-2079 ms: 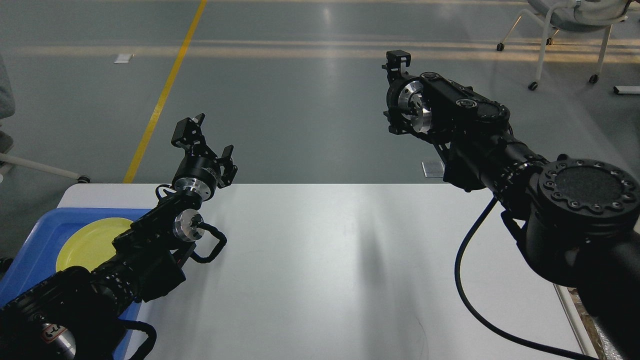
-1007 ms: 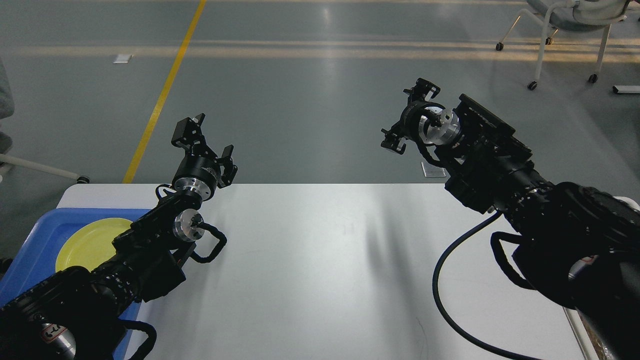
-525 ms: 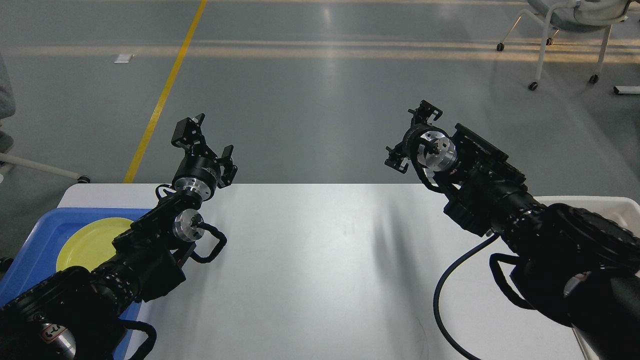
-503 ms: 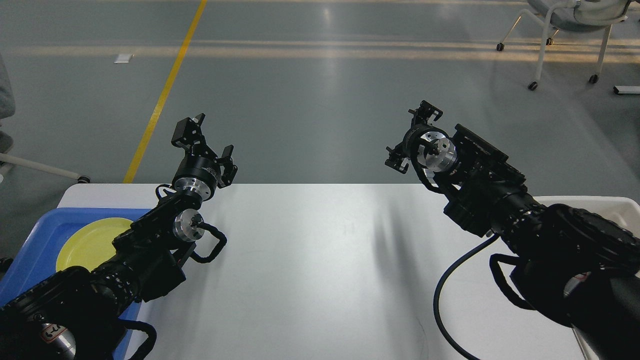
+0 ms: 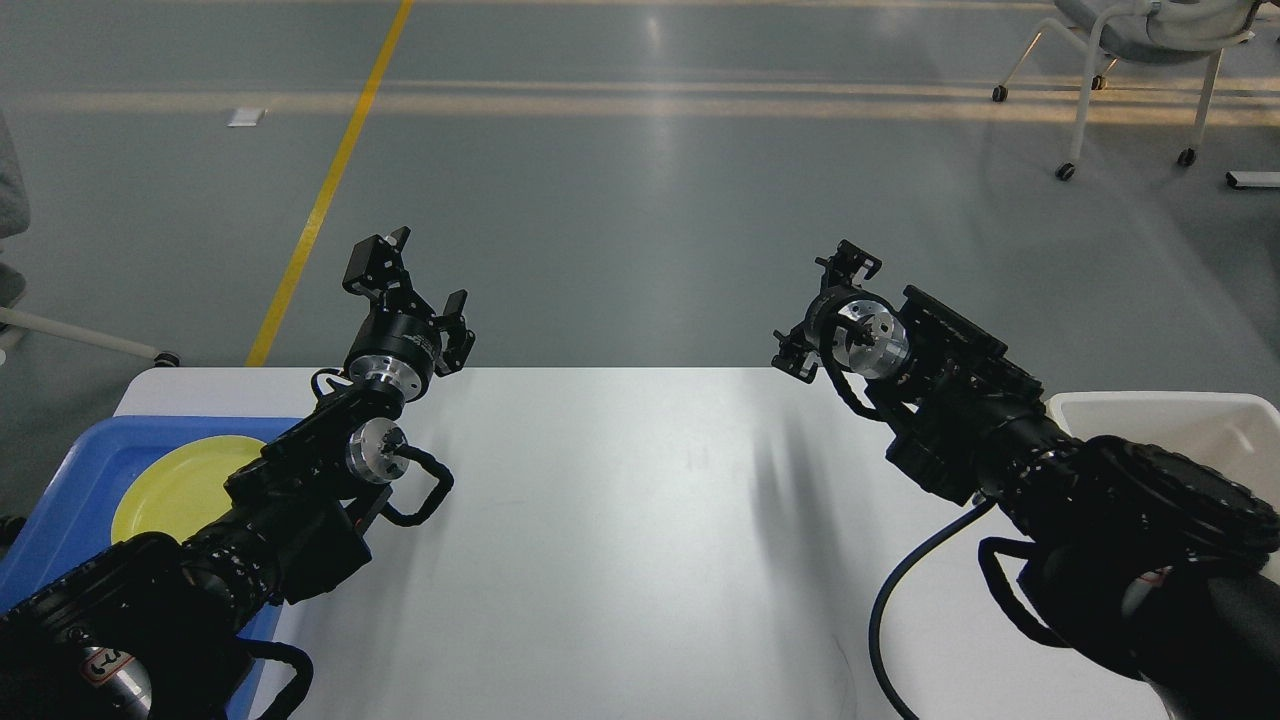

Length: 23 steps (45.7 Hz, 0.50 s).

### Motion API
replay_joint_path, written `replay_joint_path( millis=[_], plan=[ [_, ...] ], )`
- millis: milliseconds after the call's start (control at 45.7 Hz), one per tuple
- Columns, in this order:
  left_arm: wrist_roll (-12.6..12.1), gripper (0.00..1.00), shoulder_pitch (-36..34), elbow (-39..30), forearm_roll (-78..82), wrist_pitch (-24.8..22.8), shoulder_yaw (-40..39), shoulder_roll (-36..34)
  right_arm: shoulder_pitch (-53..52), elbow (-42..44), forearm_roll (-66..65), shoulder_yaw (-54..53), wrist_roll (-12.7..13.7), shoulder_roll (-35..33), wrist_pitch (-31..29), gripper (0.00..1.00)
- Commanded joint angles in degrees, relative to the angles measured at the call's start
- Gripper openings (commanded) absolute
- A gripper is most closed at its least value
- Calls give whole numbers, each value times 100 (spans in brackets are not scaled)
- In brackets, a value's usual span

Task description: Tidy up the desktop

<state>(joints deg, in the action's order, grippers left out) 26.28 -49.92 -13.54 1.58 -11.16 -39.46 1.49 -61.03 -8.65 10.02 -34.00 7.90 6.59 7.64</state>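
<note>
The white desktop [image 5: 640, 540] fills the lower half of the head view, and its middle is bare. My left gripper [image 5: 415, 290] is open and empty, held above the desktop's far left edge and pointing up and away. My right gripper [image 5: 818, 308] is open and empty, held above the far edge right of centre, with its fingers spread and facing left.
A blue tray [image 5: 80, 460] with a yellow plate [image 5: 175, 490] in it sits at the desktop's left end, partly under my left arm. A cream bin [image 5: 1200, 415] stands at the right end behind my right arm. A chair [image 5: 1140, 60] stands on the floor far right.
My right arm has come down and drawn back toward the right, and its wrist has turned, uncovering the cream bin. The left arm has not moved.
</note>
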Motion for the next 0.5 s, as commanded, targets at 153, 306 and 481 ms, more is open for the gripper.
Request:
replay_joint_path(
  millis=[153, 306, 481],
  plan=[
    [0, 100, 0, 0, 0, 0, 0, 0, 135, -102, 53, -239, -754, 9, -131, 100],
    [0, 100, 0, 0, 0, 0, 0, 0, 267, -102, 114, -248, -1642, 71, -254, 100],
    [0, 100, 0, 0, 0, 0, 0, 0, 328, -93, 272, -248, -1897, 79, -500, 100]
  ],
)
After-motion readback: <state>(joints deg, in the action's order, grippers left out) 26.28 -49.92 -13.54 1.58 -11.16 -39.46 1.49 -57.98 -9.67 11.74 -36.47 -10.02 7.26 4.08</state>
